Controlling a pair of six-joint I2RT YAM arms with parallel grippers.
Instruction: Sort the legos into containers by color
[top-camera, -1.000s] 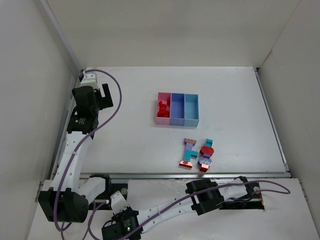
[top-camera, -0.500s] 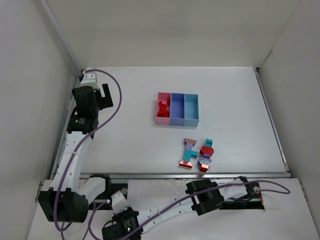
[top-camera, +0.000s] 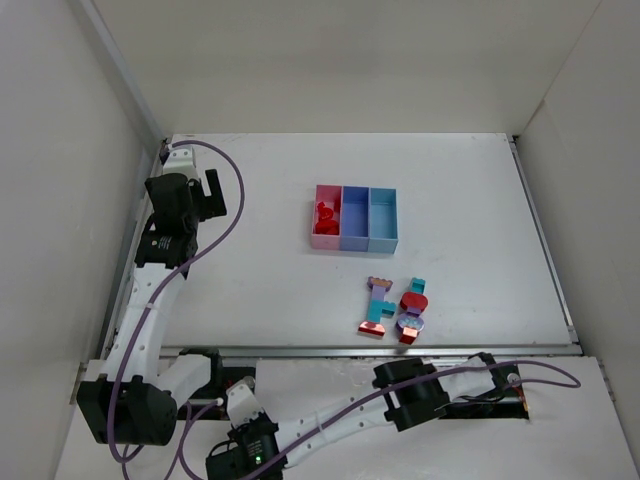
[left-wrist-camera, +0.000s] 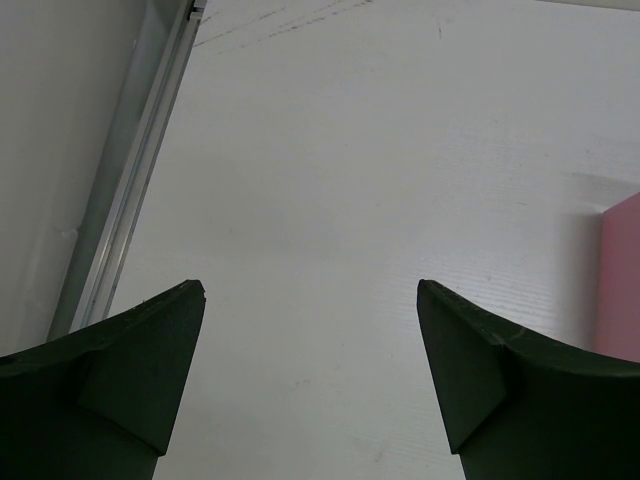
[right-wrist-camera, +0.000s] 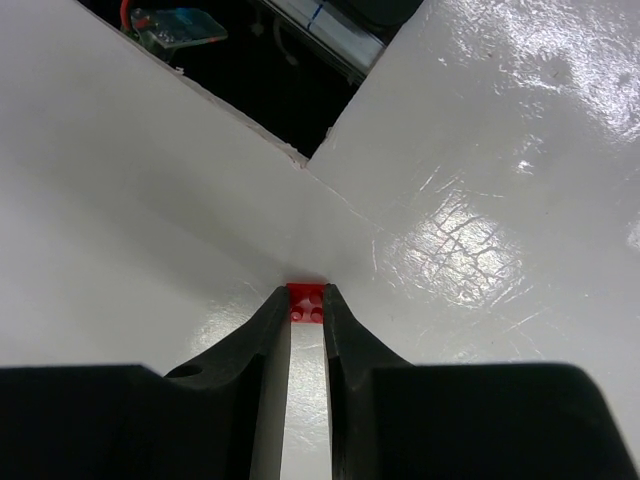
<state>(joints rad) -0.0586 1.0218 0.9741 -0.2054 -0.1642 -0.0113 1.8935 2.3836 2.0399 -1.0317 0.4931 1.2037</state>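
The three joined containers stand mid-table: pink, purple-blue and light blue. Red legos lie in the pink one. Two multicolour clumps of legos lie near the table's front edge. My left gripper is open and empty over bare table at the far left; its fingers frame empty surface. My right gripper is shut on a small red lego, low over a glossy white surface in front of the table. In the top view its fingers are hidden.
White walls enclose the table on three sides. A metal rail runs along the front edge. The pink container's corner shows at the right of the left wrist view. A dark gap with electronics lies ahead of the right gripper.
The right arm's wrist has shifted very slightly at the bottom edge of the top view. The left arm, containers and legos have not moved.
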